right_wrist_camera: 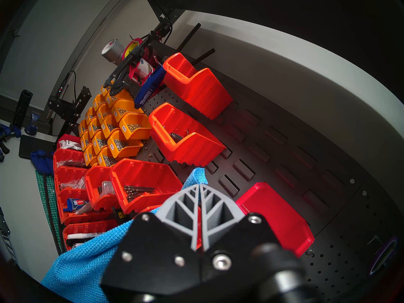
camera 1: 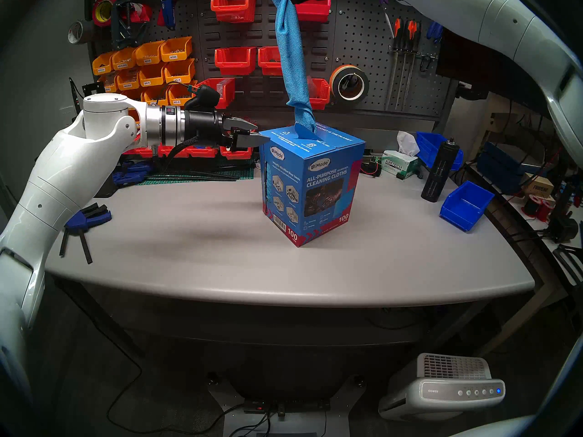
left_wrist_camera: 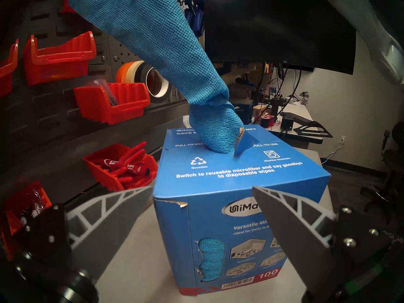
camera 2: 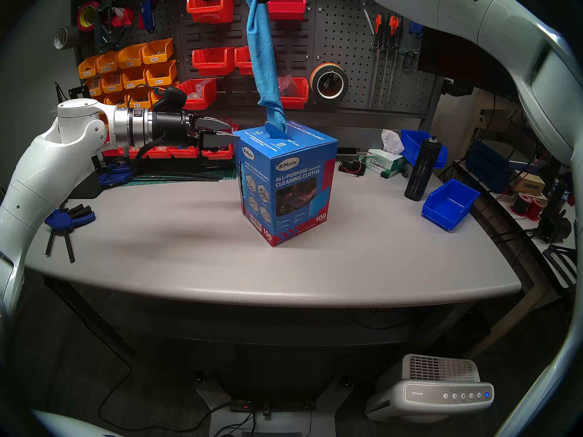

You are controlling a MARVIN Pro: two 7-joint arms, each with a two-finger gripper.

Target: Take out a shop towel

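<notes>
My right gripper point(right_wrist_camera: 200, 205) was clamped on the shop towel point(camera 1: 291, 59), drawn high yet caught in the carton point(camera 1: 310, 187) slot, my left gripper point(camera 1: 255, 133) jaws apart beside it.

The grey tabletop point(camera 1: 189, 244) is the landmark. Toward its back right stands a green-white Kimtech tissue box point(camera 1: 399, 166), a black cylindrical bottle point(camera 1: 439, 171) just beside it, then an open blue bin point(camera 1: 466, 205). A blue clamp point(camera 1: 91, 217) lies at its left edge. Behind it hang red bins point(camera 1: 235, 59) and orange bins point(camera 1: 151, 64), apparently holding screws.
</notes>
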